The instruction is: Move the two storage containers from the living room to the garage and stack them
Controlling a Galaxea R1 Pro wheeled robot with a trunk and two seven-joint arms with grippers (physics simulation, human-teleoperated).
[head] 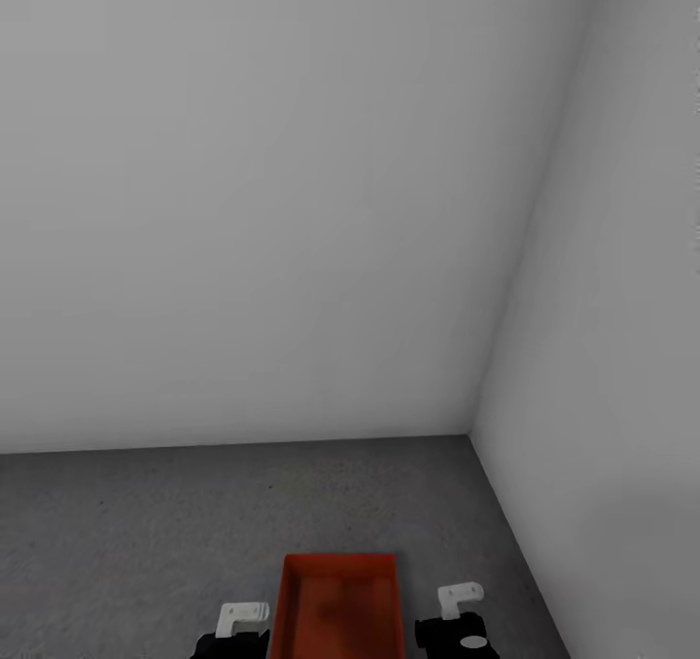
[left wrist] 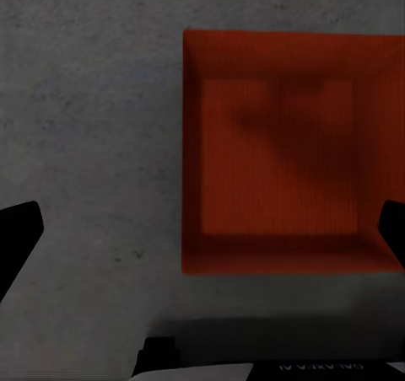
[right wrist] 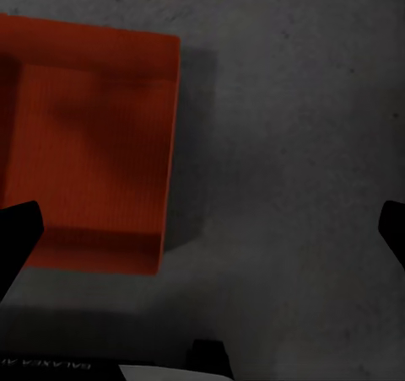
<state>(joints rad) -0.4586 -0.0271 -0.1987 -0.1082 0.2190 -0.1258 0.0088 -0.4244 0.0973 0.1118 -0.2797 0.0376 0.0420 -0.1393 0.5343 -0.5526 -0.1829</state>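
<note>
Sitting on the dark grey concrete floor (head: pixel 146 523) near the corner of two pale grey walls (head: pixel 243 202), an orange-red storage container (head: pixel 338 606) lies between both arms. The left pincer (left wrist: pixel 202 229) and the right pincer (right wrist: pixel 202 229) each hover above it, fingers spread wide apart, gripping nothing.

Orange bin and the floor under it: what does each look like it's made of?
The orange bin looks like moulded plastic: thin upright walls, one even orange-red colour, matte, with fine ribbing across its bottom. The floor looks like bare concrete: dark grey, rough and speckled, no seams or planks. Being a simulator render, both are judged by look alone.
</note>
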